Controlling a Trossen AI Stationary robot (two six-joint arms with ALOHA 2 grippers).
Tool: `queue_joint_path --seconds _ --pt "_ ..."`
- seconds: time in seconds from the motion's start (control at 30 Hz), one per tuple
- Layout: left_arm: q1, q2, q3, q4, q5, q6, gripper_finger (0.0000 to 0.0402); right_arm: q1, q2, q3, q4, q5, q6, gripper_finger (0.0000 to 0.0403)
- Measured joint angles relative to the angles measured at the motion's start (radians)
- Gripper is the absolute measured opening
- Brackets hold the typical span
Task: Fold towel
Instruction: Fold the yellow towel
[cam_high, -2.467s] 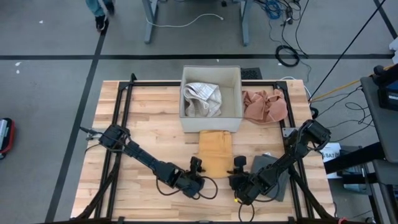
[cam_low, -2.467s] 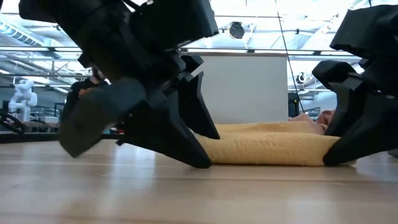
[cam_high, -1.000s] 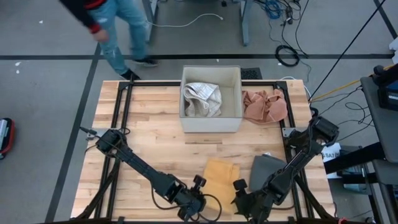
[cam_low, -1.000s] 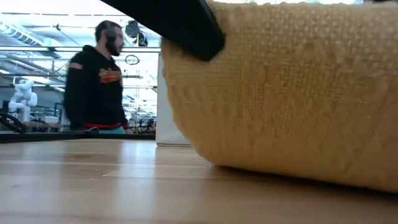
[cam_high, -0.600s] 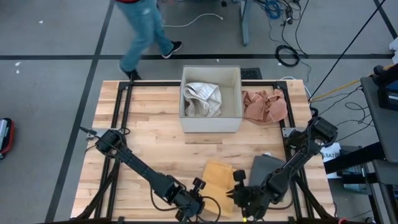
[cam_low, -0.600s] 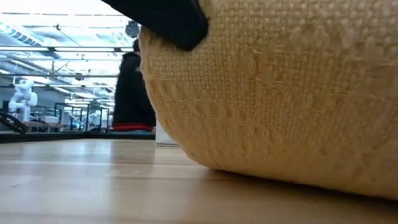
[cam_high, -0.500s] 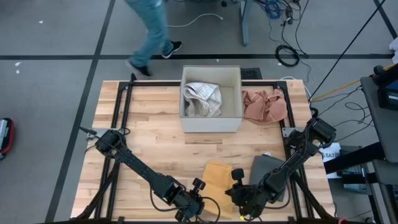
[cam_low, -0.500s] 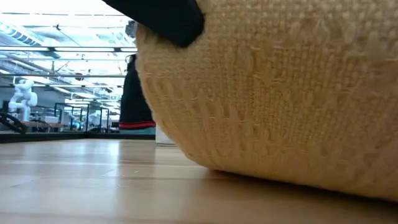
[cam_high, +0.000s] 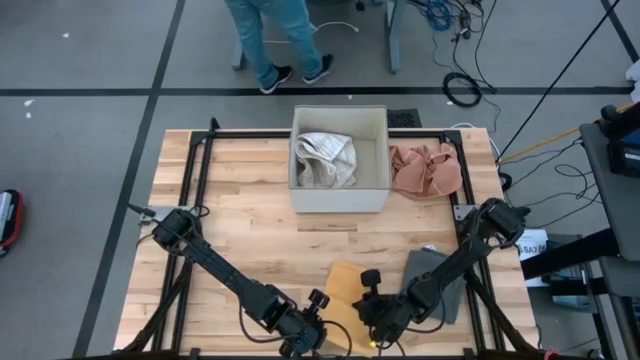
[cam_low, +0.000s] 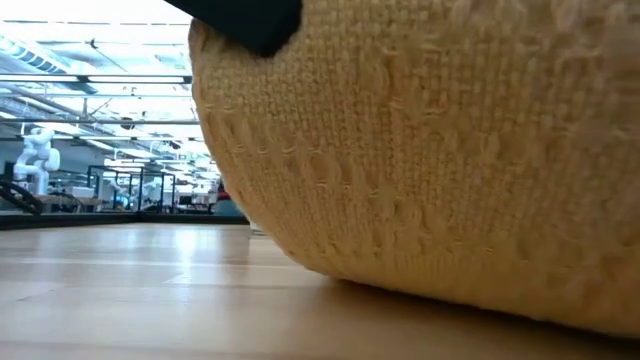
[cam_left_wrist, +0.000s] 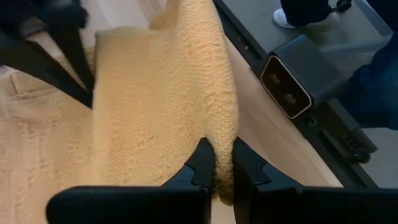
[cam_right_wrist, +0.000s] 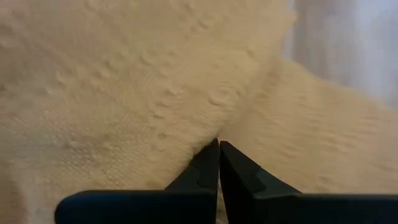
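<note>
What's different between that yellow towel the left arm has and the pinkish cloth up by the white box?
The yellow towel sits at the table's near edge, pinched by the left gripper only; the pink cloth lies untouched beside the white box. The towel is partly lifted; the pink cloth is a crumpled heap. Both rest on the wooden table.

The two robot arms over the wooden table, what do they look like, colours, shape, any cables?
Both arms are black and slender, built of jointed segments. The left arm and right arm rise from bulky round shoulder joints beside the black metal frame. Thin black cables loop near each wrist. Each ends in two narrow, tapered, matt black fingers.
</note>
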Motion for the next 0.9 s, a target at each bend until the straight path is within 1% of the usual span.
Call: queue_joint_path --seconds 0.07,0.17,0.27,0.33,0.47,0.6,0.67,0.73,0.9 --pt "0.0 0.0 0.0 0.0 -0.003 0.005 0.0021 -0.004 0.03 0.0 0.031 -0.025 -0.001 0.0" --pt "0.007 0.0 0.0 0.0 -0.007 0.013 0.0021 -0.005 0.058 0.003 0.066 -0.03 0.002 0.0" --pt "0.01 0.0 0.0 -0.001 -0.006 0.015 0.0021 0.008 0.056 0.003 0.037 0.037 0.006 0.0" --pt "0.01 0.0 0.0 -0.007 0.005 0.015 0.0021 0.022 0.027 -0.001 -0.007 0.085 -0.007 0.0" --pt "0.009 0.0 0.0 -0.02 0.011 0.008 0.0021 0.034 -0.051 0.0 -0.004 0.13 -0.04 0.0" --pt "0.009 0.0 0.0 -0.022 0.014 0.004 0.0021 0.038 -0.071 0.0 0.01 0.123 -0.07 0.0" --pt "0.01 0.0 0.0 -0.022 0.014 0.003 0.0021 0.038 -0.071 0.0 0.024 0.089 -0.074 0.0" --pt "0.01 0.0 0.0 -0.022 0.014 0.003 0.0021 0.037 -0.061 0.0 0.037 0.061 -0.069 0.0" --pt "0.01 0.0 0.0 -0.021 0.014 0.003 0.0021 0.036 -0.031 0.0 0.041 0.055 -0.049 0.0"
